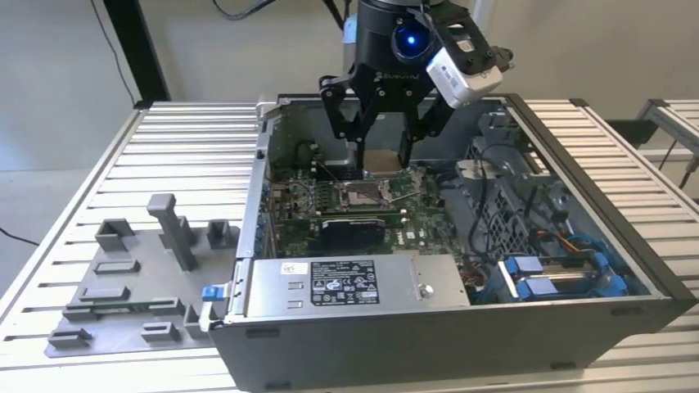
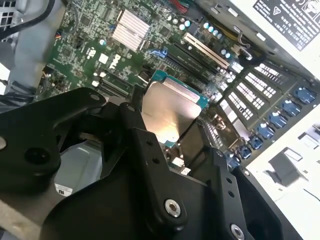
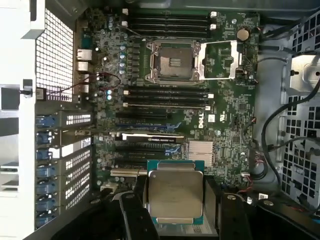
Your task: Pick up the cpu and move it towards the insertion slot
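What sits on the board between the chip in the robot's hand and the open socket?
In the first wrist view, between the cpu and the insertion slot lie long black slots and a small silver finned heatsink.

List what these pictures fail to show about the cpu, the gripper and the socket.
- The cpu: its underside faces away in both wrist views.
- The gripper: its pads' contact with the chip edges is hidden by its own black fingers.
- The insertion slot: its contacts are too small in the exterior view.

The cpu (image 3: 175, 192), a flat square chip with a silvery top and teal rim, hung level above the motherboard, apart from the open metal-framed insertion slot (image 3: 172, 62)
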Available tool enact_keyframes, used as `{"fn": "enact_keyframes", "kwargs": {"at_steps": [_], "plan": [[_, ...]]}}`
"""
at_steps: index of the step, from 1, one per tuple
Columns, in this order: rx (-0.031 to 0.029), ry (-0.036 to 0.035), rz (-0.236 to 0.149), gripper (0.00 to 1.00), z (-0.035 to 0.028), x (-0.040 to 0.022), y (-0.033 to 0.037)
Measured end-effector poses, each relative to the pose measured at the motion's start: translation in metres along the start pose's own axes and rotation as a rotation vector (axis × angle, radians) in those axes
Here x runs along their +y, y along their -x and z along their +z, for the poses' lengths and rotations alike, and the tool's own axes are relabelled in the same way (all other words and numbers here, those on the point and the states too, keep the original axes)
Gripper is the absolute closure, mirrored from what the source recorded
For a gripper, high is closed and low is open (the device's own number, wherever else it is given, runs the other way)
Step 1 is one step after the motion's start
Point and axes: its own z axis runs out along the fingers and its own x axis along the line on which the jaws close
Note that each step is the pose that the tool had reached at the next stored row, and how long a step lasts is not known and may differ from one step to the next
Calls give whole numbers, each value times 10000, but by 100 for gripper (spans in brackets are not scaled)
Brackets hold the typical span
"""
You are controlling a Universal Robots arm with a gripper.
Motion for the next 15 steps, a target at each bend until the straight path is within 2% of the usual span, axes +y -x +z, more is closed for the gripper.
{"fn": "enact_keyframes", "kwargs": {"at_steps": [10,15], "plan": [[1,-1,1,100,0,1,1],[0,-1,0,100,0,34,2]]}}
